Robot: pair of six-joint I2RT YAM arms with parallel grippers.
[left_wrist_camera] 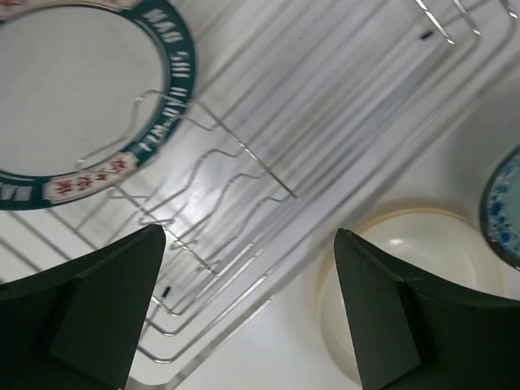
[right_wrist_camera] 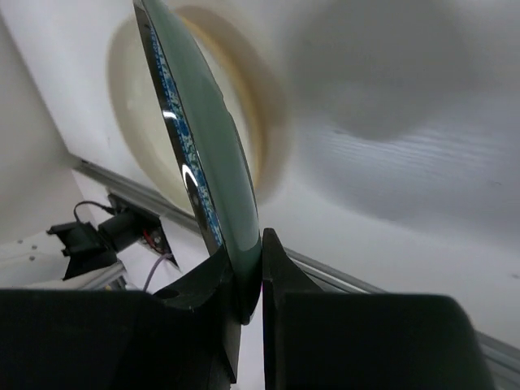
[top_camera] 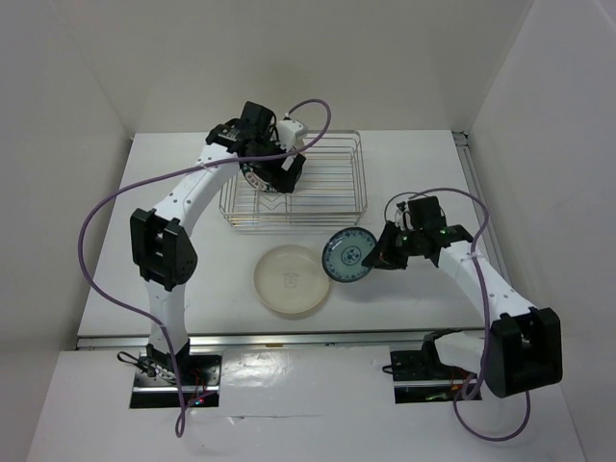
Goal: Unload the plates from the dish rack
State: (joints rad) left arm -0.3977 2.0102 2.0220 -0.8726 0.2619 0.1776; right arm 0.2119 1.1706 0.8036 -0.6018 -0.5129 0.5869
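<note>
"Silver wire first: where does the dish rack (top_camera: 322,188) sit?"

"Toward the back of the white surface (top_camera: 423,164), long side to the overhead camera. One green-rimmed plate (left_wrist_camera: 73,89), white in the middle with lettering round the band, sits among the slot wires at the rack's left end."

"And the left gripper (left_wrist_camera: 250,236)?"

"Above the rack's left half, near that green-rimmed plate but apart from it. Its fingers are spread wide with nothing between them; bare wire shows in the gap."

"The right gripper (right_wrist_camera: 250,280)?"

"Clamped on the rim of a blue-patterned plate (right_wrist_camera: 203,162). That plate is out of the rack, held up at a tilt in front of the rack's right half, its patterned face turned up toward the overhead camera."

"Anything below it?"

"A cream plate (top_camera: 292,279) lies flat on the surface in front of the rack. From overhead the blue-patterned plate overlaps its right rim. Whether the two touch cannot be told."
</note>
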